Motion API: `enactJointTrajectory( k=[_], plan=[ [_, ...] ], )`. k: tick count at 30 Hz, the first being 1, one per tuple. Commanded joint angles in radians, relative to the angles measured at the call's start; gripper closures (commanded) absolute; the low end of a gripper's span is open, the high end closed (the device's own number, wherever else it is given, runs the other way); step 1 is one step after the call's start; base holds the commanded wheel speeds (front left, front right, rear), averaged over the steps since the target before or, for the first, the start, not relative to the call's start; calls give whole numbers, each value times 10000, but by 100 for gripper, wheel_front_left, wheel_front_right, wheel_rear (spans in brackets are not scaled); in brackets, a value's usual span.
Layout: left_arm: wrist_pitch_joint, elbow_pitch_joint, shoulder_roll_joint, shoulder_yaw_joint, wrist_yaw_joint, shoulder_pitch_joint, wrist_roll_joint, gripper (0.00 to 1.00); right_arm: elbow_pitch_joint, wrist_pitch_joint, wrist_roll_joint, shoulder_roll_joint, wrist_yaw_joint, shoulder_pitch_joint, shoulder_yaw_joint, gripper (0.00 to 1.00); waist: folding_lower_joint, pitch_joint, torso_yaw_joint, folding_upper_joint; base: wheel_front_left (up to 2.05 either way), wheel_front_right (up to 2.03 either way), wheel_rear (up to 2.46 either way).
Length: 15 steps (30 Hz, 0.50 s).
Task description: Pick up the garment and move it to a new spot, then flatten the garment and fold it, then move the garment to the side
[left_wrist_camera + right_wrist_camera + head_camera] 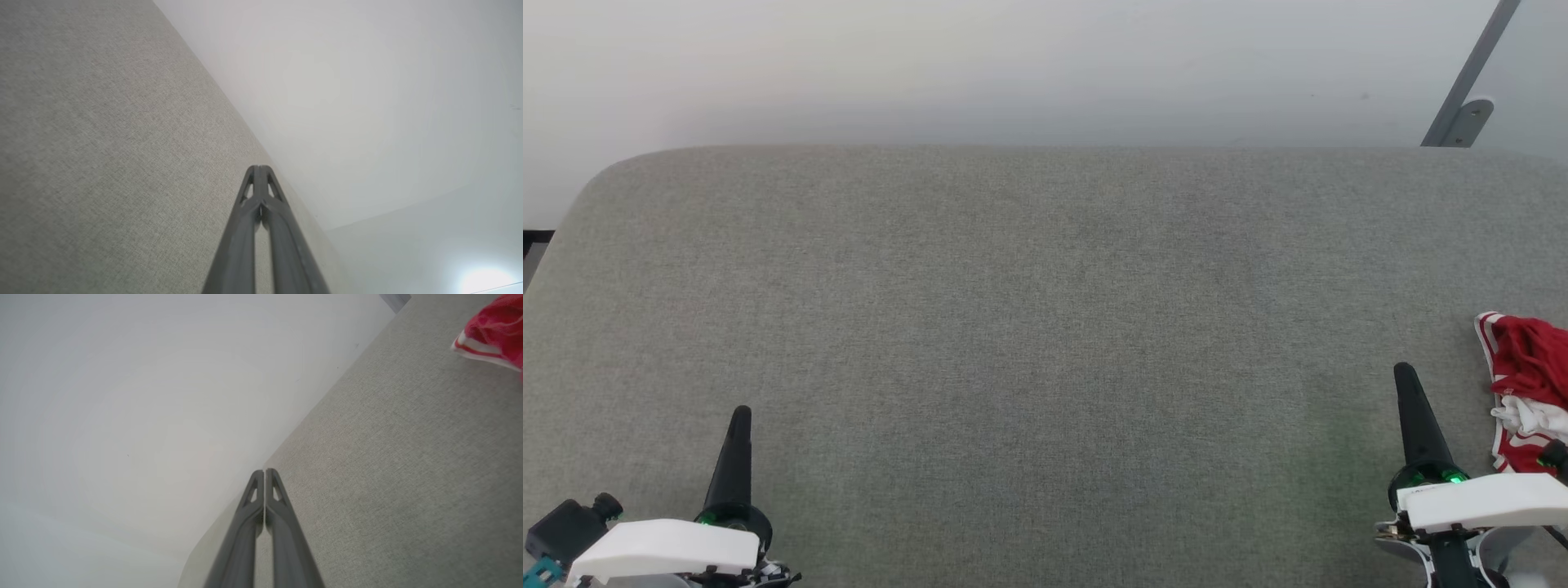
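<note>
Head view: one crumpled red-and-white garment [1529, 384] lies at the right edge of a grey fabric worktop [1045, 327], near the right gripper [1404, 371] and well apart from the left gripper [740, 415]; left wrist view: two dark fingers [241, 245] pressed together, empty; right wrist view: two fingers [286, 539] likewise pressed together, garment at upper right.

My head camera looks steeply down on the grey table [1045, 327] from above its near edge, facing the white wall [1013, 65]. Each wrist camera sits low and close over it, sighting along the left tool [258, 167] or right tool [264, 471] toward that wall. Head and right wrist both take in the garment [1531, 367].
</note>
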Motion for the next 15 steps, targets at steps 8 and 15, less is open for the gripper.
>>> enactJointTrajectory(
  k=[8, 15],
  plan=[
    [276, 63, -127, 142, 13, -379, -809, 100, 114, 253, 1033, -58, -26, -289, 26, 100, 0, -78, -78, 0, 0, 0, 0],
    [436, 148, -248, 193, 14, -485, -1258, 100, 230, 385, 1617, -58, -29, -347, 27, 100, 0, -132, -133, 0, 0, 0, 0]
  ],
)
